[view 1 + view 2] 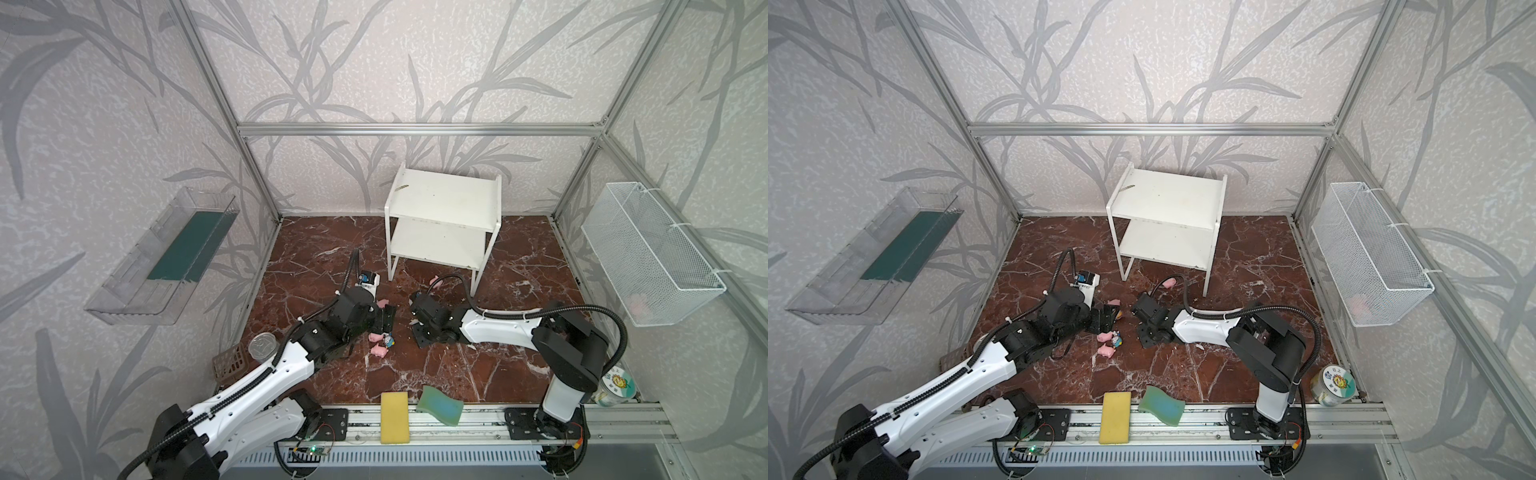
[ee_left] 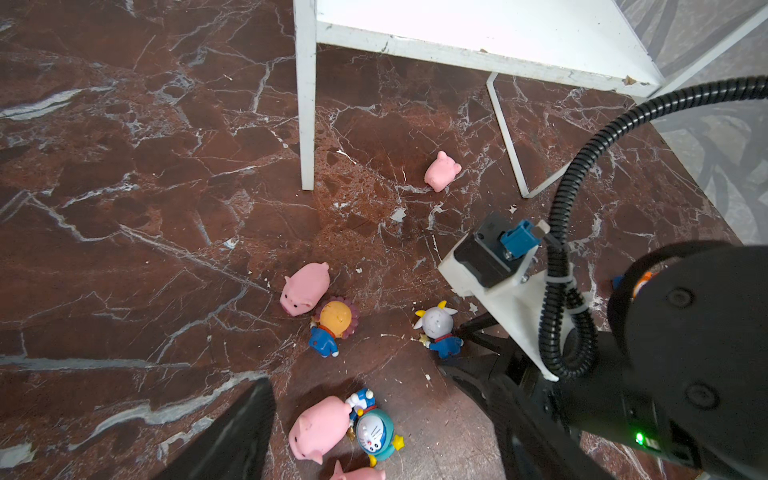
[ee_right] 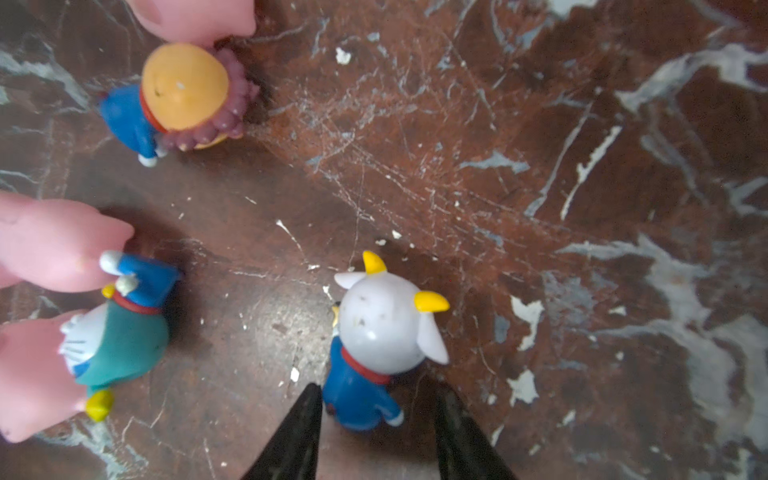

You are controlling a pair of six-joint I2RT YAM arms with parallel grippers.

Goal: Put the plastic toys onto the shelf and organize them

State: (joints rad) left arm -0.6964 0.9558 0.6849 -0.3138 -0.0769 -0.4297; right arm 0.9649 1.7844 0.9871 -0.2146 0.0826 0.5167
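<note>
The white shelf (image 1: 442, 195) (image 1: 1167, 193) stands at the back with both boards bare. Toys lie on the marble floor in front of it. My right gripper (image 3: 378, 399) is open, low over the floor, its fingers either side of the blue body of a white-headed horned figurine (image 3: 386, 324) (image 2: 436, 326); one finger is against it, the other apart. My left gripper (image 2: 374, 436) is open wide over a pink pig (image 2: 320, 428) and a teal-hooded figurine (image 2: 374, 432). Beyond them lie another pig (image 2: 305, 289) and an orange-headed figurine (image 2: 334, 324). A lone pig (image 1: 436, 281) lies by the shelf legs.
A yellow sponge (image 1: 394, 417) and a green sponge (image 1: 440, 405) sit at the front rail. A clear tray (image 1: 162, 257) hangs on the left wall, a wire basket (image 1: 652, 253) on the right. A jar (image 1: 617, 388) stands front right, a small brown basket (image 1: 228, 363) front left.
</note>
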